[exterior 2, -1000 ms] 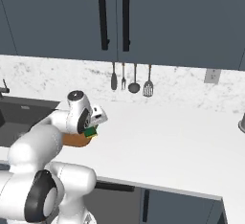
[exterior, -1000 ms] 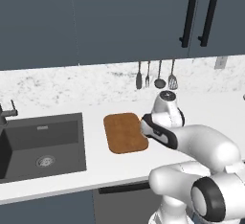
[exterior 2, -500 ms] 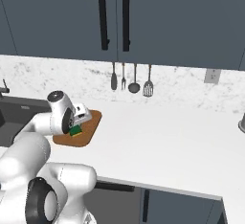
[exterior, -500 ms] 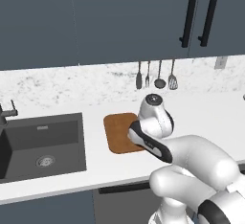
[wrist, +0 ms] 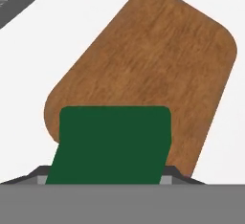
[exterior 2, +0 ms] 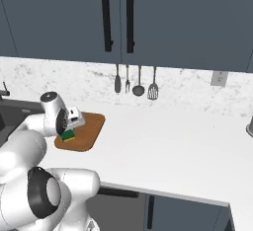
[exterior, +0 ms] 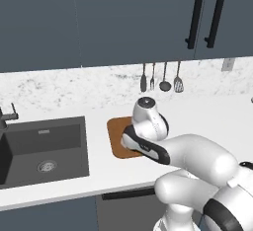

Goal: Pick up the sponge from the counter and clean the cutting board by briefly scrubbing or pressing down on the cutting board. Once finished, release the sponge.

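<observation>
Long white worktop (exterior 2: 163,141) carries the flat brown wooden cutting board (exterior 2: 90,129). Pincer (exterior 2: 69,130) is seen clamped on the small green-over-yellow sponge (exterior 2: 67,135), held over the board's near end; board's long axis runs away ahead, so pressing is straight down

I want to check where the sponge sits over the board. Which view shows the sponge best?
The hand view: the sponge shows its large green top over the cutting board. The right base view shows it small, green over yellow, under the gripper. In the left base view the arm covers it.
</observation>
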### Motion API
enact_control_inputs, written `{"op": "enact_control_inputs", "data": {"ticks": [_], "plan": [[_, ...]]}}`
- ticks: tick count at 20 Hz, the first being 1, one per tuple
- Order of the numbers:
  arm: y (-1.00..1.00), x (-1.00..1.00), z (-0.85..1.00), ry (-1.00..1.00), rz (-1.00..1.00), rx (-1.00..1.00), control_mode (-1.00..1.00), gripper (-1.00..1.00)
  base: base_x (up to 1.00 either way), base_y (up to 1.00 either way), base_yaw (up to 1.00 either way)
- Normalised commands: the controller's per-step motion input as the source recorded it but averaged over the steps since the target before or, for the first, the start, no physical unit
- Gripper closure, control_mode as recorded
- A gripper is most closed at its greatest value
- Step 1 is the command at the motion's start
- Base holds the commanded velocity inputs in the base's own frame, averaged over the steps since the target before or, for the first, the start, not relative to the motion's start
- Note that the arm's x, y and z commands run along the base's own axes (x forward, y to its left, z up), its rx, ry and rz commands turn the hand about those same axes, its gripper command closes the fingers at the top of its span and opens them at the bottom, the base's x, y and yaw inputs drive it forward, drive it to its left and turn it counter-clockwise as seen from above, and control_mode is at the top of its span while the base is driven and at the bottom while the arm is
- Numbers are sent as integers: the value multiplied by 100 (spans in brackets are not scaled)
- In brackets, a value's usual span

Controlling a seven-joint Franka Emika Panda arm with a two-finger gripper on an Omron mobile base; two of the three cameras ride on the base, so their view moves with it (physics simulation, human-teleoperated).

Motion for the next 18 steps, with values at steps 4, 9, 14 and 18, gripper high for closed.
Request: {"op": "enact_control_inputs", "data": {"ticks": [4, 9, 14, 18], "plan": [[30, 0, -2, 2, 0, 1, -100, 100, 0, 0, 0], [11, 0, -22, 0, 0, 1, -100, 100, 0, 0, 0], [3, 0, -42, 0, 0, 6, -100, 100, 0, 0, 0], [0, 0, -43, 0, 0, 0, -100, 100, 0, 0, 0]]}}
